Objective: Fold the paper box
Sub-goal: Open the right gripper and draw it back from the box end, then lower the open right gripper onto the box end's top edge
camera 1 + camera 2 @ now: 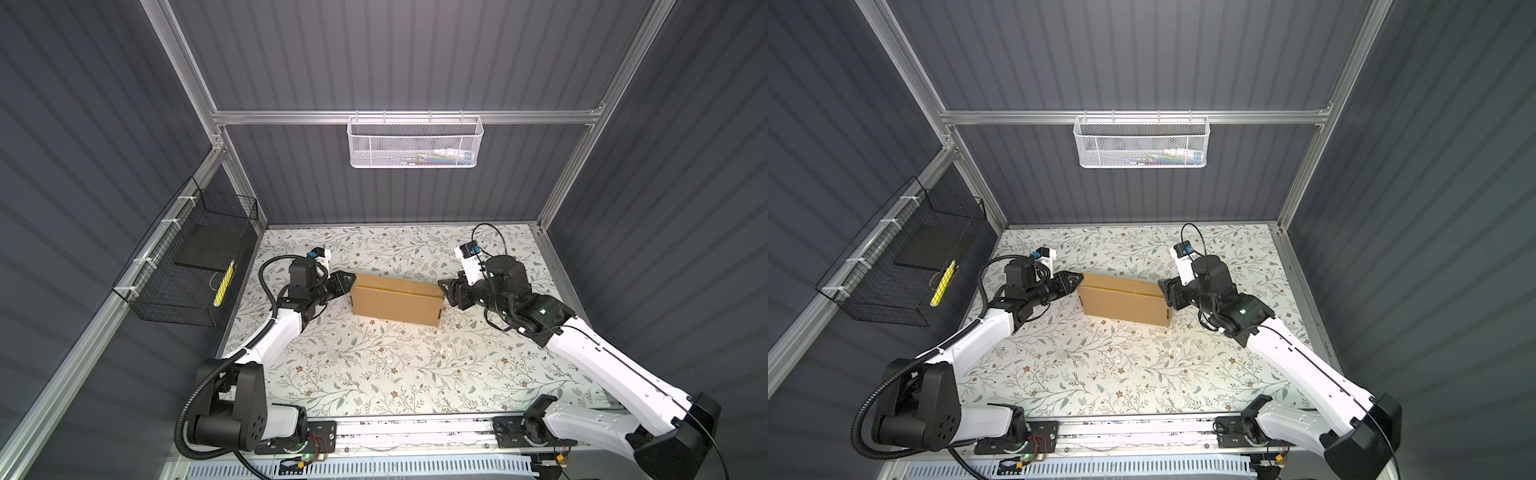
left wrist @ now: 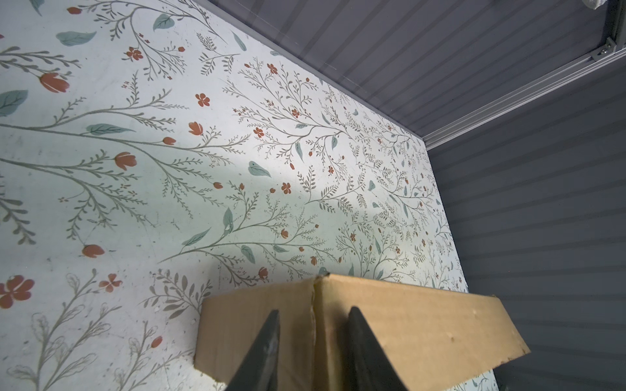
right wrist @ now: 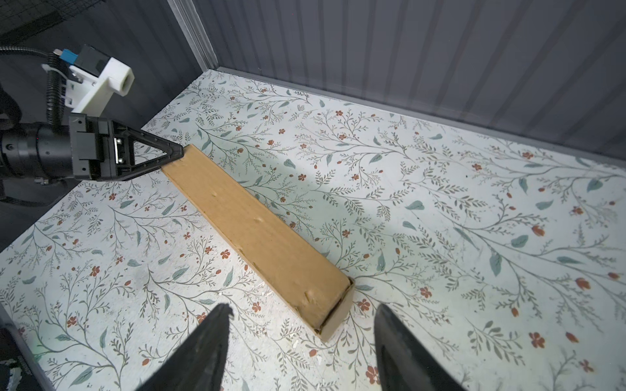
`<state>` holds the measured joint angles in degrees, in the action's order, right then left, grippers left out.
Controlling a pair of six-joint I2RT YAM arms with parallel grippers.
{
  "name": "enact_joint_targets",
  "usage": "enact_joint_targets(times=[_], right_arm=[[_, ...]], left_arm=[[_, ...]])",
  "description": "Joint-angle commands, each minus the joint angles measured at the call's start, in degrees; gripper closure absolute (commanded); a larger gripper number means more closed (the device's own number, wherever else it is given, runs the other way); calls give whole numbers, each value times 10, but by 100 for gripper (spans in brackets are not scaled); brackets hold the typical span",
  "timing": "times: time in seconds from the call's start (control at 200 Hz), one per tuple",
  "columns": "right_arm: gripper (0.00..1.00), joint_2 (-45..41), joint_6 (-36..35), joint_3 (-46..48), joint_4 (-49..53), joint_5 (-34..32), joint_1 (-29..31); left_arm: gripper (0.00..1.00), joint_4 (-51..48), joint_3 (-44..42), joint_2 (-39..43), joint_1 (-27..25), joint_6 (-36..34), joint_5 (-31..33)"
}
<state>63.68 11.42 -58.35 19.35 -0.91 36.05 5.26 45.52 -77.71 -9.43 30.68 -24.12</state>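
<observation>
On the flowered tabletop (image 1: pixel 374 374), a closed brown box (image 1: pixel 395 305) lies between the two arms. The right fingers (image 3: pixel 210 338) are spread wide at its right end. The left fingers (image 2: pixel 267 342), narrowly parted, straddle a corner at its left end; I cannot tell whether they pinch it. A white basket (image 1: pixel 415 143) hangs on the back wall.

Two top views high over the table (image 1: pixel 374 374); left wrist view close on one paper box (image 3: pixel 257 233) end, right wrist view along the box's whole length.

The paper box (image 1: pixel 397 303) is sitting closed before me on the bench (image 1: pixel 374 374), past its middle. It is plain brown cardboard, long and narrow, lying slightly skewed, with a seam running along its top face.
</observation>
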Motion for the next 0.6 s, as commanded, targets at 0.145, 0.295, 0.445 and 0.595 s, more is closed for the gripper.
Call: enact_joint_targets(times=[0.145, 0.295, 0.445, 0.595], right_arm=[[34, 0, 97, 20, -11, -8, -11], [36, 0, 131, 35, -24, 5, -22], [39, 19, 158, 55, -40, 11, -32], [41, 28, 173, 65, -51, 23, -38]], left_arm=[[66, -40, -10, -7, 2, -1, 3], [66, -42, -8, -8, 2, -3, 1], [65, -41, -9, -8, 2, -3, 0], [65, -43, -9, -5, 2, -2, 0]])
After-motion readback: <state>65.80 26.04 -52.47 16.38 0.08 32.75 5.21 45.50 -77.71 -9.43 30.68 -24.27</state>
